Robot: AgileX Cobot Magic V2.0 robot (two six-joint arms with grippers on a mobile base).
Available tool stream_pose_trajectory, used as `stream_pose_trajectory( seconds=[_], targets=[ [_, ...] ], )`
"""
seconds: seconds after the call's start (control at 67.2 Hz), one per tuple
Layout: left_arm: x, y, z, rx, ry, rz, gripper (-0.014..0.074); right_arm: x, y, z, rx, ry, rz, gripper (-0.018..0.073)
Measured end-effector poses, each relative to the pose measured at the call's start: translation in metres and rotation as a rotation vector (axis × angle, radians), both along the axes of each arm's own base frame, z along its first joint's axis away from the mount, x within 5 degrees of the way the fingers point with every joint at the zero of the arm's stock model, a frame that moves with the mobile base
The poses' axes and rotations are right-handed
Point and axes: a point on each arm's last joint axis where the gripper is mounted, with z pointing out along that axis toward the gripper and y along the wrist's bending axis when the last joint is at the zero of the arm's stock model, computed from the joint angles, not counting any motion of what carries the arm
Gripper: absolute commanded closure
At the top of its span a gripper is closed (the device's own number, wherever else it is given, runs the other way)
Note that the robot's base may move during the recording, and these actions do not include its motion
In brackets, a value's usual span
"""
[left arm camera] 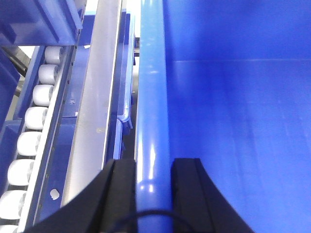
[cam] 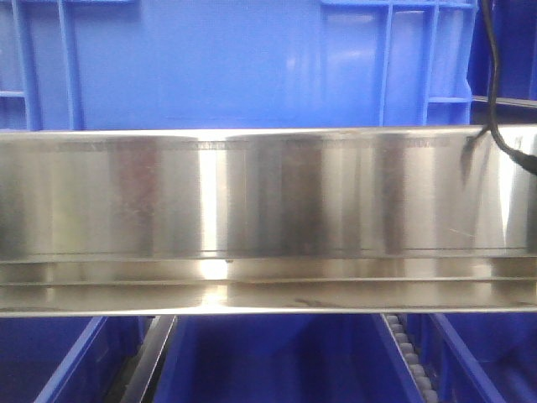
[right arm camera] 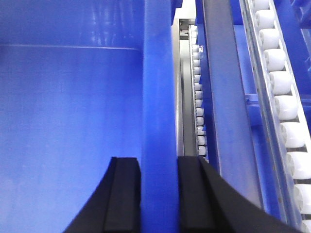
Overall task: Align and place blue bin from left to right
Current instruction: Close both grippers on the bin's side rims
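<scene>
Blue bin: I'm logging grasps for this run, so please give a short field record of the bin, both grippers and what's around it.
Object: large medium-blue rectangular plastic bin, interior visible from above
Left gripper: black fingers clamp one side rim, one finger inside, one outside
Right gripper: same grip on the opposite rim
Front: brushed steel rail spans the view below the bin's side panel
Sides: white roller tracks run beside each gripped rim

Glossy plastic, brushed metal, matt black.
The blue bin is smooth, shiny plastic; the rail brushed, reflective metal; the rollers white plastic; left end effector and right end effector matt black.
</scene>
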Motion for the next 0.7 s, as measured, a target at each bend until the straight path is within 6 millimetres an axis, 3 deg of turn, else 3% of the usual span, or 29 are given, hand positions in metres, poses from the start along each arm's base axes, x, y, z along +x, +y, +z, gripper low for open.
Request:
stream_pose_trajectory(
  seconds=[0.7],
  targets=[
    [-0.004,0.002,0.010,-0.006,0.032,0.029,0.0707,-0.005,-0.002,0.005,0.012,0.010,0.000,0.0628]
  ],
)
